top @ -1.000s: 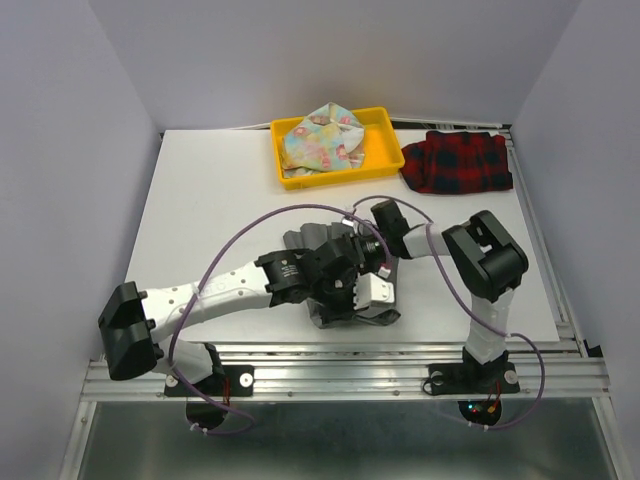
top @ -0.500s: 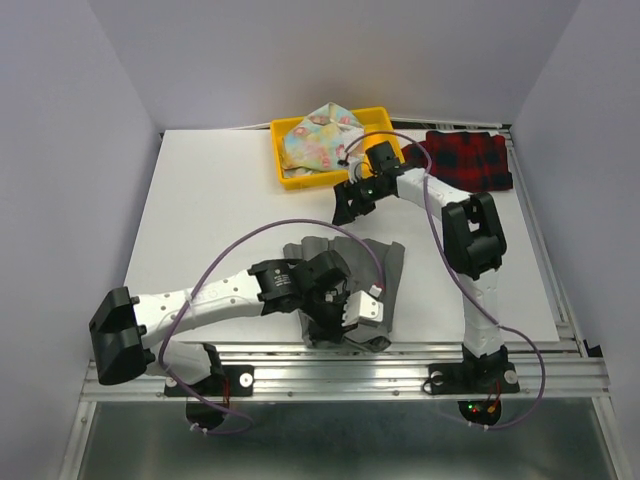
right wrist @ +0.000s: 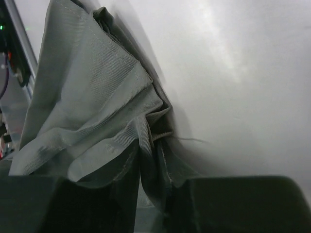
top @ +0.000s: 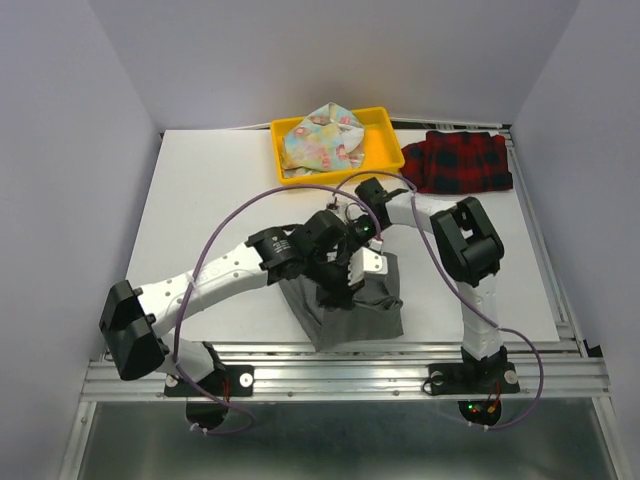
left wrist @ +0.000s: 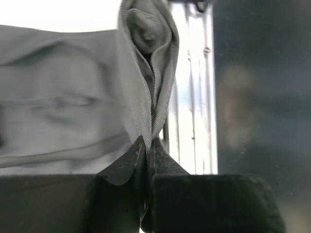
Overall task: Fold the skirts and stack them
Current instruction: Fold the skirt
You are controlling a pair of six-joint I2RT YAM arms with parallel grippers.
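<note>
Step in hand, as judged: folding the grey skirt [top: 358, 315], which lies bunched at the near edge of the table [top: 210, 200], centre. The left gripper [left wrist: 147, 150] is clamped tight on a doubled, hemmed edge of it. The right gripper [right wrist: 151, 165] pinches a gathered fold of the same cloth, jaws nearly together. To do this well, both arms should lift and draw apart evenly until the edge between them is taut, then lay it over in a single pass. Uneven tension would likely leave the pleats bunched. The grey fabric is a fine twill weave, matte, limp, creasing into soft ridges. The plaid skirt [top: 458, 162], red and black, lies crumpled at the far right. The floral skirt [top: 322, 140], pastel and lightly rumpled, sits in the yellow tray [top: 378, 150], rigid and glossy, at the far centre. The table surface is smooth white.
</note>
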